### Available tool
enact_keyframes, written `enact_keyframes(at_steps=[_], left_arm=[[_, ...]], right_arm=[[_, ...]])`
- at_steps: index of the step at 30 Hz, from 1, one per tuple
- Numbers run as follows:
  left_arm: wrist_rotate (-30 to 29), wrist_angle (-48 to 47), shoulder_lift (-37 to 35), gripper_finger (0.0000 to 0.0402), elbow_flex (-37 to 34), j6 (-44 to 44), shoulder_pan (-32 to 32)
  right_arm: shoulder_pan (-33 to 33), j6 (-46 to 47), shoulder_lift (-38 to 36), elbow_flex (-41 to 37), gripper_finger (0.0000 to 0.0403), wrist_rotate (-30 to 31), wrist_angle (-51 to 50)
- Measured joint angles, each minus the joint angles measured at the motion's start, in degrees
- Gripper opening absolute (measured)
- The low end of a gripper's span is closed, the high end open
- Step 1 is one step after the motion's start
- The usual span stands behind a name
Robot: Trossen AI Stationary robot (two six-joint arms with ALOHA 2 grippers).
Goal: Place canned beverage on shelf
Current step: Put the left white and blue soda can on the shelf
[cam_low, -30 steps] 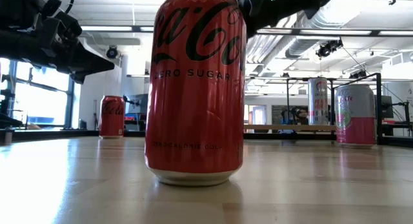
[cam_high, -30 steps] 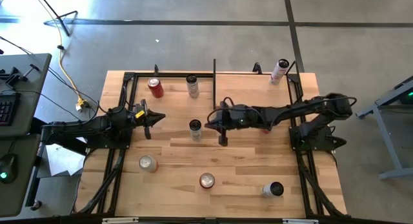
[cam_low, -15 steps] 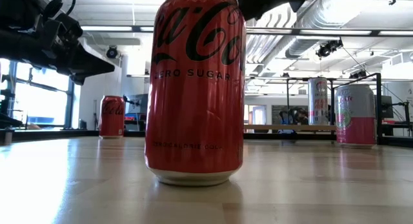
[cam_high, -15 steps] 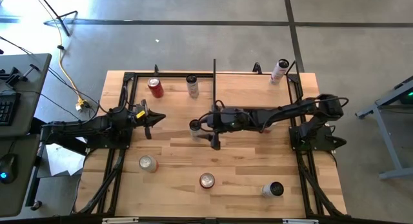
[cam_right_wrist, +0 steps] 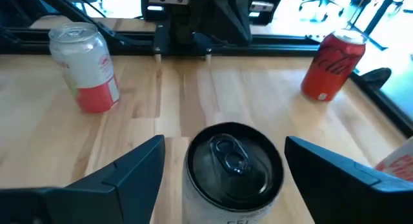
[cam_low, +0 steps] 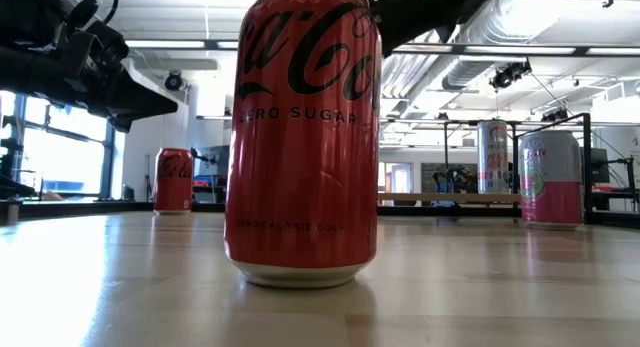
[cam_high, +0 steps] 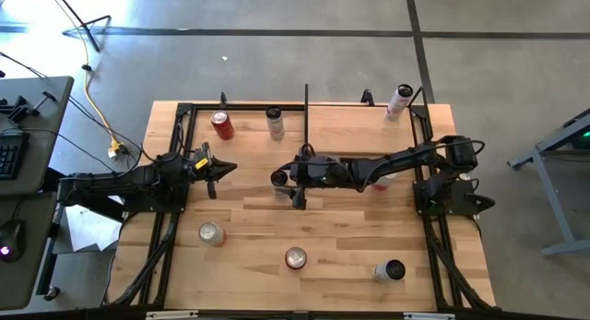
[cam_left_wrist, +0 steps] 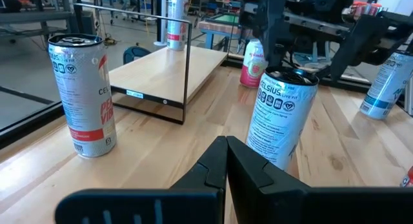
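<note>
Pre-grasp step: right end effector point(cam_right_wrist: 222, 162) spread wide, empty, straddling Celsius can point(cam_high: 279, 179) just beside shelf point(cam_high: 346, 140). Next: close, lift, carry onto shelf. Left end effector point(cam_high: 224, 169) shut, idle.

In the high view, the Celsius can point(cam_high: 278, 179) stood at frame centre, with the right gripper point(cam_high: 287, 180) around it. The shelf point(cam_high: 359, 126) lay upper right; the left gripper point(cam_high: 224, 168) sat left of centre.
</note>
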Motion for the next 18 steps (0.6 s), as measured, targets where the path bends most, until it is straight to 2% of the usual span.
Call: enact_keyframes(at_steps=[10, 18], left_arm=[[0.07, -0.01, 0.01, 0.0000, 0.00, -0.01, 0.01], [0.09, -0.01, 0.02, 0.0000, 0.00, -0.04, 0.00]], right_arm=[[-0.80, 2.25, 0.01, 0.00, 0.0305, -0.73, -0.52], [-1.90, 3.30, 0.65, 0.00, 0.0305, -4.41, -0.63]])
